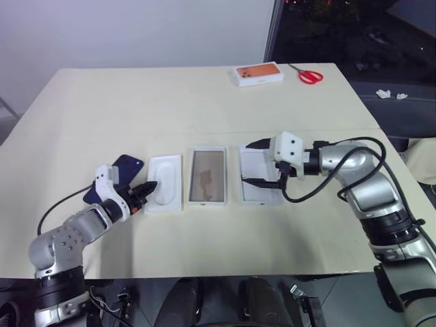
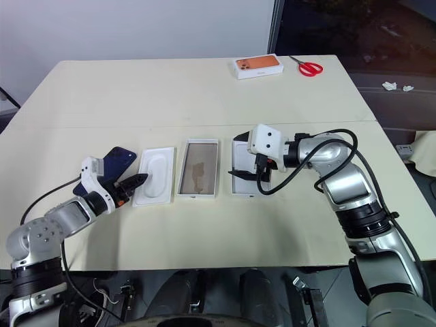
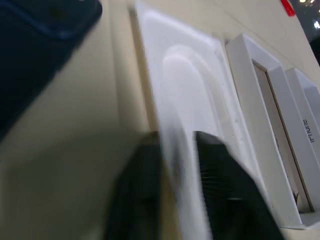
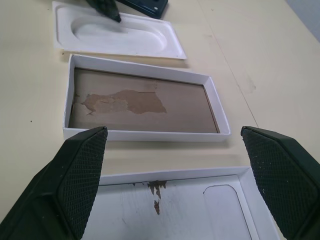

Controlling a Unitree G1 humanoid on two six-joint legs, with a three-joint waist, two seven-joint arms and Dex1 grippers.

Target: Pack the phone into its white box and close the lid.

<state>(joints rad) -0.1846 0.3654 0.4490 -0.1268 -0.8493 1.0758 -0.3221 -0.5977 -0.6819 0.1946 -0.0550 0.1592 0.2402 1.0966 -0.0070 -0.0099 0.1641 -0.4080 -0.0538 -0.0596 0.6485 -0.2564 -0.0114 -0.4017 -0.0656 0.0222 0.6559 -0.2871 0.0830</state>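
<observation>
The dark blue phone [image 1: 127, 165] lies on the table, partly hidden behind my left gripper [image 1: 148, 189]. That gripper's two fingers [image 3: 225, 200] are closing on the near left rim of the white recessed tray [image 1: 167, 178], which lies loose beside the phone. Right of the tray stands the white box [image 1: 207, 176], its brown bottom bare. The lid [image 1: 261, 194] lies inside up further right, with a small dark mark [image 4: 157, 192] on it. My right gripper [image 1: 247, 162] hovers open just above the lid's left part, holding nothing.
A white box with an orange top [image 1: 259, 73] and red scissors [image 1: 310, 75] lie at the table's far edge. A black cable loops from my right wrist over the table beside the lid.
</observation>
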